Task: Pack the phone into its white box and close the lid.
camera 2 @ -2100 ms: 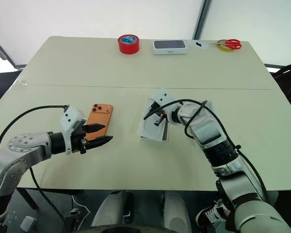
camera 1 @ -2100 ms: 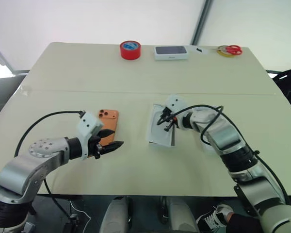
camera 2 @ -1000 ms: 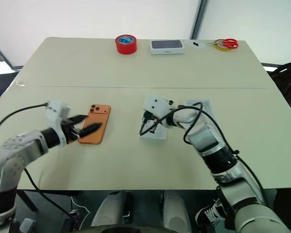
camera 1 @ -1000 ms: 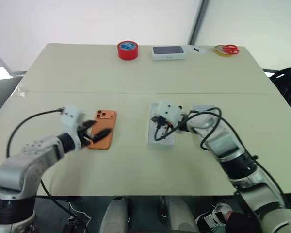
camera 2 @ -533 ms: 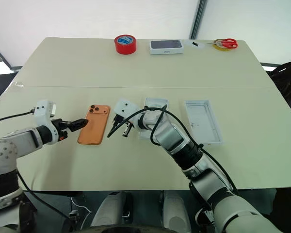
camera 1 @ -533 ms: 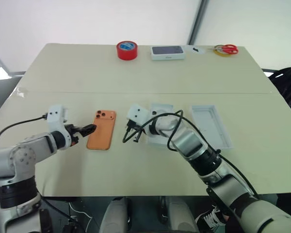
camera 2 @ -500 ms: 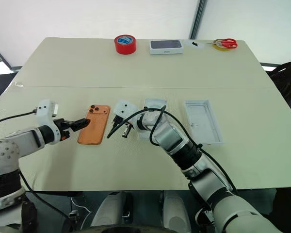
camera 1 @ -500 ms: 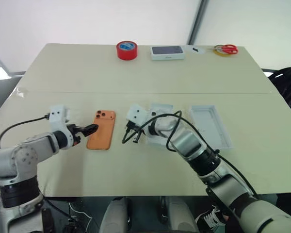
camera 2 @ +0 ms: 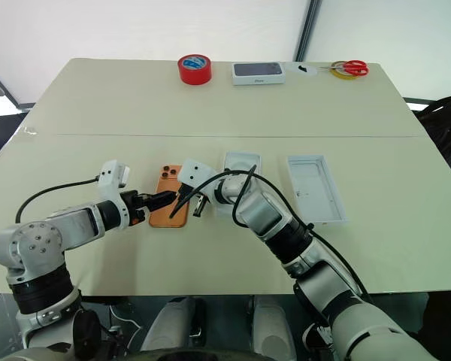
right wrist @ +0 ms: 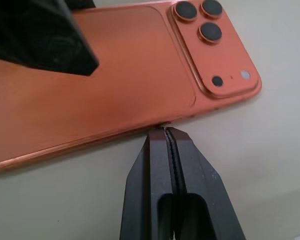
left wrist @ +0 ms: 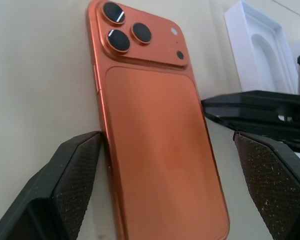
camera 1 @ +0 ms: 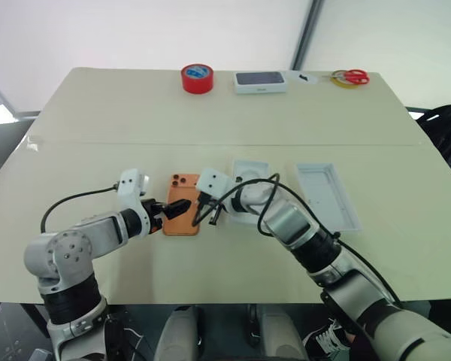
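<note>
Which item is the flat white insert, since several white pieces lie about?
On the table's near half, look just right of the orange phone. The insert is the white piece behind the right arm; unlike the open white tray further right, it has an oval recess.

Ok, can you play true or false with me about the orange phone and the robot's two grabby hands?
1. The phone lies flat on the table with its camera lenses facing up. True.
2. The left gripper is shut tight. False: its fingers stand wide open, one on each side of the phone.
3. The right gripper is shut, with its tips at the phone's long edge. True.
4. The phone is already inside the white box. False: the box sits apart on the table, with nothing in it.
5. The red tape roll sits at the far end of the table. True.
</note>
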Controlling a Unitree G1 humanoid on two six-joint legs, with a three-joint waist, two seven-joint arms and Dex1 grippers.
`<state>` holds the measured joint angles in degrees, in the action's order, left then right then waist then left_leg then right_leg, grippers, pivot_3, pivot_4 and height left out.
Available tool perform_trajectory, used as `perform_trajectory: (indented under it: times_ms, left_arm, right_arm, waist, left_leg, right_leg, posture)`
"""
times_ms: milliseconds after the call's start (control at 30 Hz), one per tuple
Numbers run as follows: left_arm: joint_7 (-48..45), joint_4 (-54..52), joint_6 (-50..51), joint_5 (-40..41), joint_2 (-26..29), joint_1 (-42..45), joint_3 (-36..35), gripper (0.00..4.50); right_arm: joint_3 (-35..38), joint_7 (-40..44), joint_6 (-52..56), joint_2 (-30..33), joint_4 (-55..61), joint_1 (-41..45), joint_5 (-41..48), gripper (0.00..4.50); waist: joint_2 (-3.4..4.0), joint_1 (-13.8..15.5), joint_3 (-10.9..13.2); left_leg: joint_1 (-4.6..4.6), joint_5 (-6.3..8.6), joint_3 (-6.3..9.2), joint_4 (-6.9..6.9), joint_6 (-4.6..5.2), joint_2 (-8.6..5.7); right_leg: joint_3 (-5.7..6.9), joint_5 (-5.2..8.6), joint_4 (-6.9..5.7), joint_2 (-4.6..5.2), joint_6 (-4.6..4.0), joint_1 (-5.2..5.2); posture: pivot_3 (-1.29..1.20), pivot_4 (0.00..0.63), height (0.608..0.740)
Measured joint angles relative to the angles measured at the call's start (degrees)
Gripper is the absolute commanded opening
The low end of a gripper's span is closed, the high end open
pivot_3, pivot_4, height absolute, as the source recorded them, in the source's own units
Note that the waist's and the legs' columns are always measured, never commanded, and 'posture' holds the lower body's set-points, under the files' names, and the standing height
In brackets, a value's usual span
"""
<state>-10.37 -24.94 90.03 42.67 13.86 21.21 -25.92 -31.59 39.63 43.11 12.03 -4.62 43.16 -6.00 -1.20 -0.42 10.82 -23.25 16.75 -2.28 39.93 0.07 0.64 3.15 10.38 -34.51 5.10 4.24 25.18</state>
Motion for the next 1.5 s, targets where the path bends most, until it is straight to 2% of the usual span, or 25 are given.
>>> perform_trajectory:
  times_ms: [400, 600, 933, 1033, 1200, 1400, 1500]
  left_arm:
    - [-0.1, 1.0, 2.0, 0.7, -1.7, 1.4, -3.1, 4.40]
    - [-0.7, 1.3, 2.0, 4.8, -3.5, 1.9, -2.6, 4.40]
    - [-0.5, 3.5, 2.0, 5.9, -1.4, 2.0, -4.8, 4.40]
    - [-0.3, 4.7, 2.0, 5.9, -1.5, 2.1, -6.2, 3.61]
    - [0.7, 4.8, 2.0, 6.6, -1.6, 2.2, -7.1, 1.26]
    - [2.7, 6.9, 2.0, 8.3, -2.9, 2.6, -9.8, 1.26]
    - [4.2, 8.6, 2.0, 10.0, -4.0, 2.9, -13.0, 0.34]
  right_arm:
    - [0.1, 0.3, -0.2, 0.2, 0.5, -0.4, -0.6, 0.00]
    - [0.0, 0.3, -0.3, 0.0, 0.6, -0.7, -0.6, 0.00]
    - [-0.1, 0.6, -0.2, 0.1, 1.7, -1.4, -0.6, 0.00]
    - [-0.1, 0.6, -0.1, 0.1, 1.7, -1.4, -0.6, 0.00]
    - [0.0, 0.6, -0.1, 0.1, 1.7, -1.4, -0.6, 0.00]
    - [0.0, 1.3, 0.7, 0.6, 2.6, -1.4, -0.5, 0.00]
    - [0.4, 2.6, 1.6, 2.4, 5.5, -2.2, 0.3, 0.00]
  waist:
    - [0.00, 0.0, 0.0]
    - [-0.01, -0.3, 0.0]
    - [-0.01, -0.4, 0.0]
    - [-0.01, -0.4, 0.0]
    - [-0.01, -0.3, 0.0]
    - [-0.01, -0.3, 0.0]
    - [-0.01, -0.2, 0.0]
  left_leg:
    - [0.00, 0.00, 0.04, 0.00, 0.00, 0.00]
    - [0.00, 0.00, 0.05, -0.01, 0.00, 0.05]
    - [0.00, 0.00, 0.05, -0.03, 0.00, 0.05]
    - [0.00, 0.00, 0.05, -0.03, 0.00, 0.05]
    - [0.00, 0.00, 0.05, -0.03, -0.01, 0.06]
    - [-0.01, 0.00, 0.06, -0.04, -0.01, 0.06]
    - [-0.04, 0.00, 0.07, -0.04, -0.01, 0.06]
  right_leg:
    - [0.03, 0.00, 0.02, 0.00, 0.00, -0.03]
    - [0.03, 0.00, 0.03, -0.05, 0.00, 0.00]
    - [0.03, 0.01, 0.04, -0.06, -0.01, 0.02]
    - [0.04, 0.01, 0.04, -0.06, -0.01, 0.02]
    - [0.03, 0.01, 0.04, -0.05, -0.01, 0.02]
    - [0.04, 0.01, 0.05, -0.05, -0.01, 0.04]
    - [0.04, 0.01, 0.07, -0.05, -0.01, 0.05]
  posture:
    - [0.00, 0.150, 0.730]
    - [0.00, 0.150, 0.730]
    - [0.00, 0.150, 0.730]
    - [0.00, 0.150, 0.730]
    - [0.00, 0.150, 0.730]
    - [0.00, 0.150, 0.730]
    - [0.00, 0.150, 0.730]
